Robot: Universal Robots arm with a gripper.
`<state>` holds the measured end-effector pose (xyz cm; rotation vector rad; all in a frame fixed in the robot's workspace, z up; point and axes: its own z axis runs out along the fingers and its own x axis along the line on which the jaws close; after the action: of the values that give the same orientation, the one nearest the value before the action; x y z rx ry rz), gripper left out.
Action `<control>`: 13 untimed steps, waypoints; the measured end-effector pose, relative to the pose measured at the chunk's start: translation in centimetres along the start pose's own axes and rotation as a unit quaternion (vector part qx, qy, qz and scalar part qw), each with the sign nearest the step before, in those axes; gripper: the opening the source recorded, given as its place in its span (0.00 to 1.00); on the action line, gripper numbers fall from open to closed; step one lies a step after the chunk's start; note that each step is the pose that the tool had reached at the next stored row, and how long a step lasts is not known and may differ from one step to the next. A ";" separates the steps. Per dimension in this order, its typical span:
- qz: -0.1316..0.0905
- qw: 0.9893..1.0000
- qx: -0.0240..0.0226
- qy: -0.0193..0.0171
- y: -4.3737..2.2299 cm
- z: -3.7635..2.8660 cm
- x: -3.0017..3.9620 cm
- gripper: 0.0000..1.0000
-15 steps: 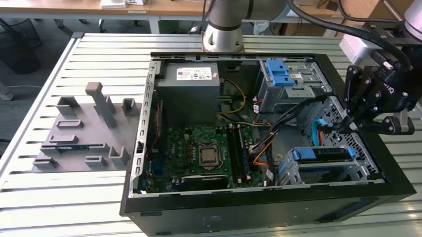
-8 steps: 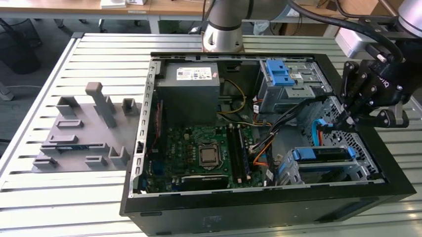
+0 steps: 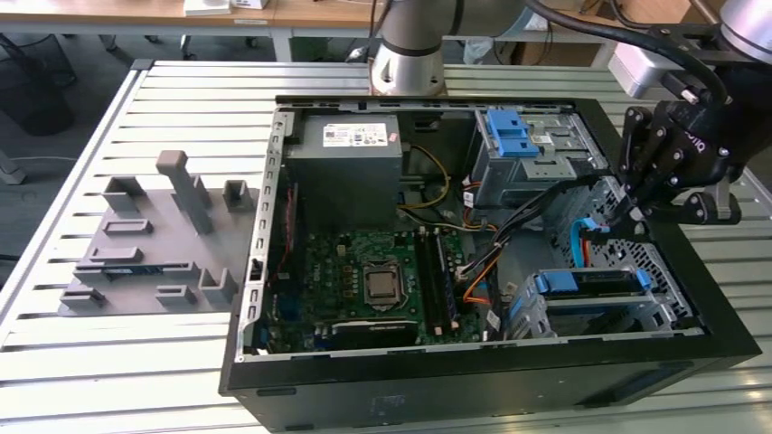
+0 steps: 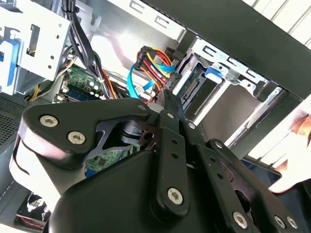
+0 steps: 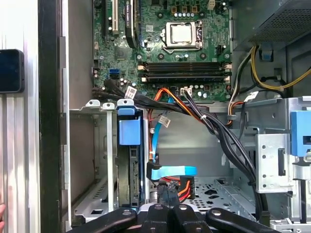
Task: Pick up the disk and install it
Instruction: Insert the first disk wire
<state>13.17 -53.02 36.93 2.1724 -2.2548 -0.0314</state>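
Inside the open computer case, the disk sits in its metal cage. Above it hangs the tool; whether its fingers are apart or together, I cannot tell.

One open computer case lay on the slatted table, with one grey moulded fixture well away from the gripper. Inside were one motherboard, one grey power-supply box and two drive cages: one beside the gripper, one just below it holding one disk. One processor socket sat on the board.
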 end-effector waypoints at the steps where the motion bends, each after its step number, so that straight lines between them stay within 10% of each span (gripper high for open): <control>1: 0.000 1.000 0.000 0.000 0.00 0.00 0.00 0.11; 6: 0.002 1.000 0.001 0.018 -0.01 0.01 -0.38 0.11; 11: 0.006 1.000 0.001 0.019 0.02 0.04 -1.32 0.17; 13: 0.006 1.000 0.001 0.026 0.02 0.05 -1.37 0.19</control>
<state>13.20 -51.64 36.89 2.1332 -2.2414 0.0275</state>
